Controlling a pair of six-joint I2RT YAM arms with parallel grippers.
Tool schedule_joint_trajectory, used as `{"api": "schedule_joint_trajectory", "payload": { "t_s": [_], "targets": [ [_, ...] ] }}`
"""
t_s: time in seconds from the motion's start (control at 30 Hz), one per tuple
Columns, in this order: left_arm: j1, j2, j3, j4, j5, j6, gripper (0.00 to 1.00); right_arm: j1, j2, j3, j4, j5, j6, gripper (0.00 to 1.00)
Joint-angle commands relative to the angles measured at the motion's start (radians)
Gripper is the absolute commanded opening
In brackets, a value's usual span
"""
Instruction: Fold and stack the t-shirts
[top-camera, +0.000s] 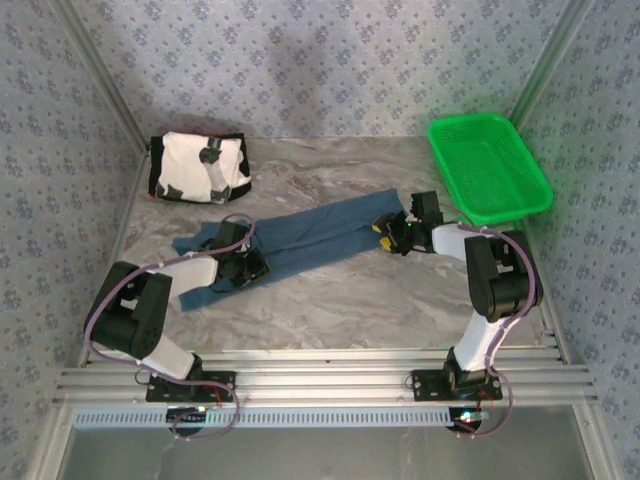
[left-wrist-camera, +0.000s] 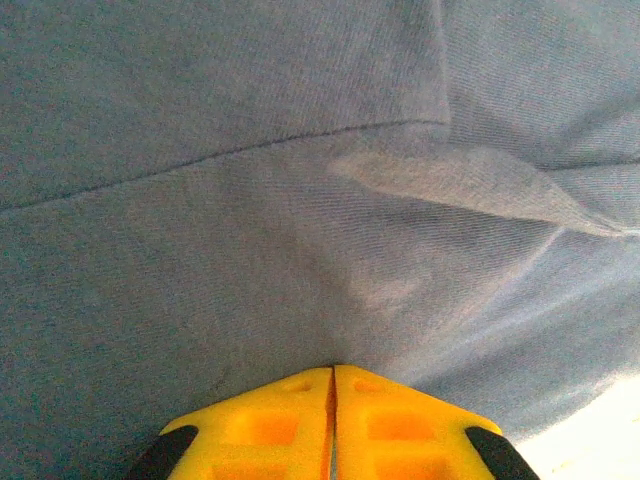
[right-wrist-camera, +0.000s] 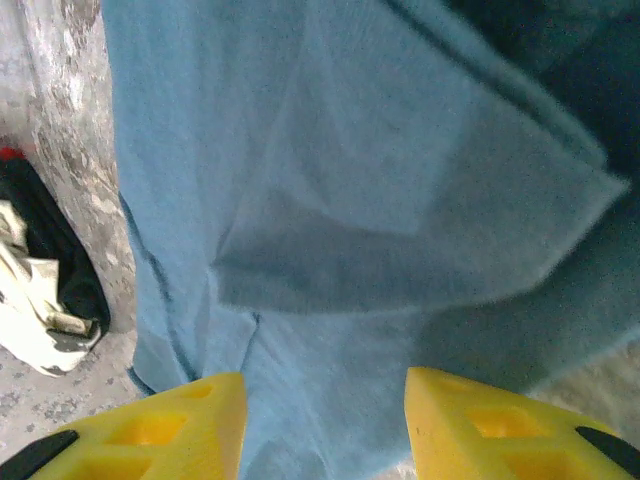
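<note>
The teal t-shirt (top-camera: 320, 235) lay stretched left of the green basket (top-camera: 490, 165). My right jaws stood spread over its basket-side end; my left jaws were pressed together at its far end.

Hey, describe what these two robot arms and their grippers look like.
Both the left arm and right arm have white links with black joints, and lilac cables looping alongside. The left gripper and right gripper carry blocky yellow fingers with hollow pockets and black bases.

Plain teal-blue t-shirt (top-camera: 320, 235); cream-white t-shirt (top-camera: 190, 160) with black-and-grey patches; bright green basket (top-camera: 490, 168); grey marbled table (top-camera: 330, 300).
</note>
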Motion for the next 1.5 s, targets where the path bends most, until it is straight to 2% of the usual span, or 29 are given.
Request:
{"api": "schedule_joint_trajectory", "payload": {
  "t_s": [0.0, 0.43, 0.6, 0.7, 0.77, 0.87, 1.17, 1.2, 1.27, 1.33, 1.47],
  "targets": [
    [-0.012, 0.008, -0.03, -0.133, -0.031, 0.02, 0.1, -0.012, 0.029, 0.009, 0.087, -0.006, 0.05, 0.47],
    [-0.012, -0.011, -0.055, -0.136, -0.039, 0.017, 0.1, -0.073, 0.071, 0.03, 0.096, 0.009, 0.034, 0.42],
    [-0.013, -0.013, -0.06, -0.14, -0.04, 0.02, 0.1, -0.087, 0.105, 0.084, 0.075, 0.008, 0.019, 0.35],
    [-0.014, -0.015, -0.063, -0.144, -0.043, 0.026, 0.1, -0.088, 0.129, 0.115, 0.072, 0.002, 0.022, 0.25],
    [-0.014, -0.014, -0.065, -0.147, -0.043, 0.029, 0.1, -0.087, 0.141, 0.134, 0.069, -0.004, 0.027, 0.09],
    [-0.014, -0.014, -0.069, -0.148, -0.043, 0.032, 0.1, -0.085, 0.152, 0.164, 0.058, -0.005, 0.023, 0.0],
    [-0.015, -0.001, -0.071, -0.15, -0.037, 0.043, 0.1, -0.074, 0.223, 0.326, -0.018, -0.021, -0.016, 0.0],
    [-0.016, 0.001, -0.071, -0.151, -0.036, 0.043, 0.1, -0.074, 0.237, 0.344, -0.022, -0.026, -0.014, 0.04],
    [-0.016, 0.003, -0.069, -0.155, -0.034, 0.047, 0.1, -0.073, 0.271, 0.383, -0.029, -0.036, -0.014, 0.23],
    [-0.017, 0.002, -0.067, -0.163, -0.033, 0.053, 0.1, -0.076, 0.294, 0.414, -0.034, -0.04, -0.015, 0.34],
    [-0.018, -0.013, -0.057, -0.193, -0.038, 0.066, 0.1, -0.096, 0.29, 0.448, -0.043, -0.029, -0.033, 0.42]
  ]
}}
